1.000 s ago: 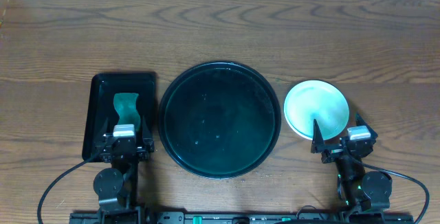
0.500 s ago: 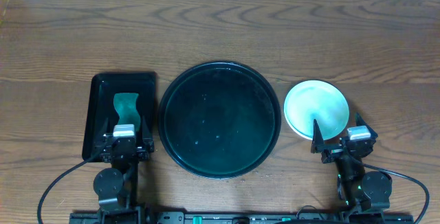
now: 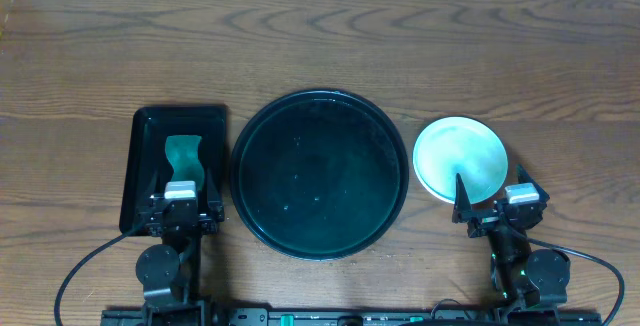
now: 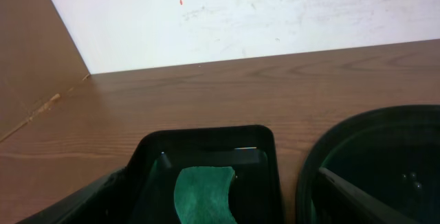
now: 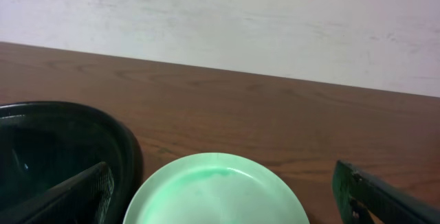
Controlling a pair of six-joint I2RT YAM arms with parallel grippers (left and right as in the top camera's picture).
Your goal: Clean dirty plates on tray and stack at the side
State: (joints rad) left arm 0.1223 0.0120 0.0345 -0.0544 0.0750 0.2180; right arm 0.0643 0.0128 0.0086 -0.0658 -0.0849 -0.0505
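The large round black tray (image 3: 320,98) sits at the table's middle with no plates on it; it also shows in the left wrist view (image 4: 375,145) and the right wrist view (image 5: 65,131). One pale round plate (image 3: 458,154) with a turquoise tint lies on the table right of the tray. It fills the lower right wrist view (image 5: 216,189) with faint green smears. I cannot tell whether other plates lie under it. My right gripper (image 3: 490,188) is open and empty at the plate's near edge (image 5: 223,209). My left gripper (image 3: 186,178) is open and empty over the small rectangular tray (image 4: 213,211).
A small black rectangular tray (image 3: 140,156) with a green sponge (image 3: 183,151) lies left of the round tray; the sponge (image 4: 203,195) lies in the small tray. A white wall runs along the table's far edge.
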